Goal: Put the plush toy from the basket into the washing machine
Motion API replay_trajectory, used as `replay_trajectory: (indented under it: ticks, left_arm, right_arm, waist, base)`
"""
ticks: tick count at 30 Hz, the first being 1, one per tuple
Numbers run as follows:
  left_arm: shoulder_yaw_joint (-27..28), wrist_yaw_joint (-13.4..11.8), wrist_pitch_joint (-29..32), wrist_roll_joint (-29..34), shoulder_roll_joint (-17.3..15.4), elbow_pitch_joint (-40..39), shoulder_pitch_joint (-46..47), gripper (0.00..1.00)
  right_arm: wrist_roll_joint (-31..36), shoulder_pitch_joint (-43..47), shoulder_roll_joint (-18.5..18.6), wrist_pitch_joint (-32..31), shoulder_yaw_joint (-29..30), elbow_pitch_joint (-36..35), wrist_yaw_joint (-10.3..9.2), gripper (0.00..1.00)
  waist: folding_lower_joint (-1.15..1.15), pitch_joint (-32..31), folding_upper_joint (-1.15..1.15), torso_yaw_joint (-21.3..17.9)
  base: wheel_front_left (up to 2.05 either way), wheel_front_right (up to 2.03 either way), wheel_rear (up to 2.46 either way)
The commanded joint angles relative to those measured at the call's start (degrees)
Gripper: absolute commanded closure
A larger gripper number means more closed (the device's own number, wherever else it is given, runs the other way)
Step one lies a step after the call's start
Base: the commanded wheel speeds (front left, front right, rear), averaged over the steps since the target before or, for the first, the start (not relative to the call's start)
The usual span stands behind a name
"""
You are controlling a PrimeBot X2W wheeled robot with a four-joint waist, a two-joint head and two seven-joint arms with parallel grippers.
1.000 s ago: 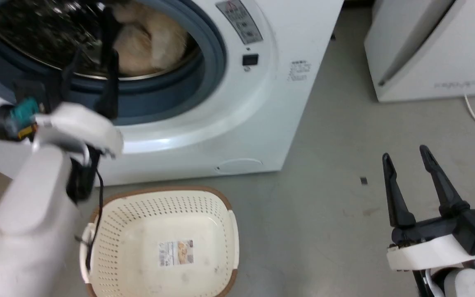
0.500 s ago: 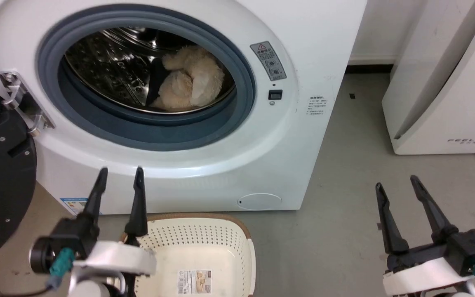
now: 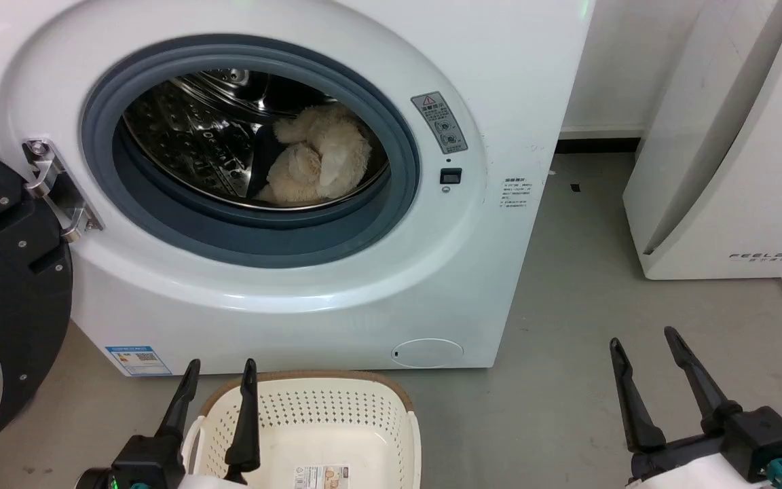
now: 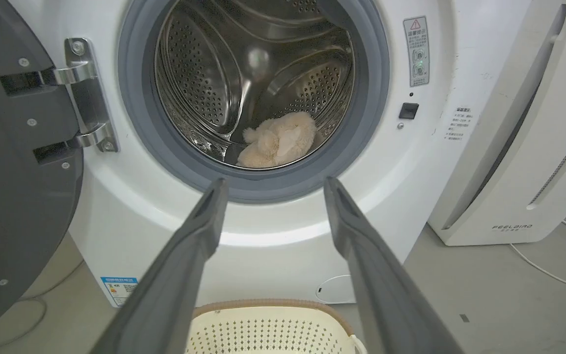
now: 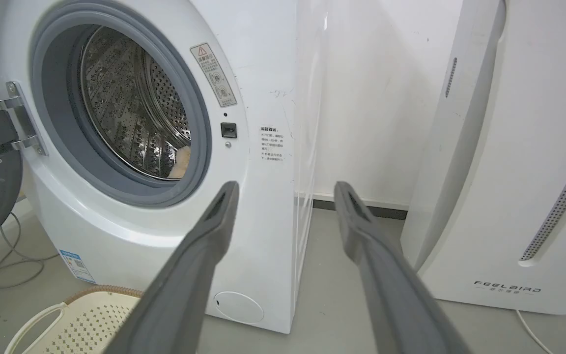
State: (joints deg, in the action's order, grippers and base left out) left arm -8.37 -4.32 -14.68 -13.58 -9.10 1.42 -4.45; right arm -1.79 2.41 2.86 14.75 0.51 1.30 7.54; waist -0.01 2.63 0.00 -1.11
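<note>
The left gripper (image 3: 222,367) hangs by the left rim of the basket (image 3: 337,411), the right gripper (image 3: 642,337) over the floor (image 3: 567,285); both have fingers spread, holding nothing. The plush toy (image 3: 316,159) lies in the washing machine (image 3: 364,285) drum, low and to the right, close behind the grey gasket (image 3: 262,244). Lying so near the lip, a limb could catch in the gasket when the open door (image 3: 17,272) swings shut

Bright, even indoor light with soft shadows; head view sharp. White glare band across the washing machine (image 3: 282,302) front at 6 o'clock of the porthole, sparkle on the steel drum (image 3: 187,142). Soft and out of focus: left gripper's fingers (image 4: 175,275), right gripper's fingers (image 5: 184,275). Slight wide-angle bowing near wrist-view edges.
</note>
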Motion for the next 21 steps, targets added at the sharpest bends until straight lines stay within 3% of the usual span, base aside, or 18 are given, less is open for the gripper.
replay_trajectory:
  ticks: [1,6,7,21]
  left_arm:
    - [0.5,0.5,-0.3,0.5,0.6,0.2,-0.7,0.0]
    - [1.4,1.9,-0.3,1.3,1.7,0.4,-1.2,0.0]
    - [1.4,2.0,0.0,1.0,1.6,0.3,-0.4,1.0]
    - [2.0,2.2,1.3,1.9,1.9,0.1,0.0,1.0]
  right_arm:
    - [-0.4,0.7,0.0,0.3,-0.1,0.1,-0.05,0.0]
    - [-0.6,0.9,0.0,0.3,-0.2,0.2,-0.05,0.0]
    - [-0.3,0.0,0.0,0.0,-0.2,0.0,0.0,1.0]
    - [-0.1,-0.2,0.0,-1.3,-0.2,-0.1,0.0,1.0]
  waist:
    - [0.01,-0.1,0.0,0.0]
    - [0.01,-0.1,0.0,0.0]
    - [0.01,-0.1,0.0,0.0]
    - [0.01,-0.4,0.0,0.1]
  base:
    - [0.0,0.0,0.0]
    - [0.0,0.0,0.0]
    - [0.0,0.0,0.0]
    - [0.0,0.0,0.0]
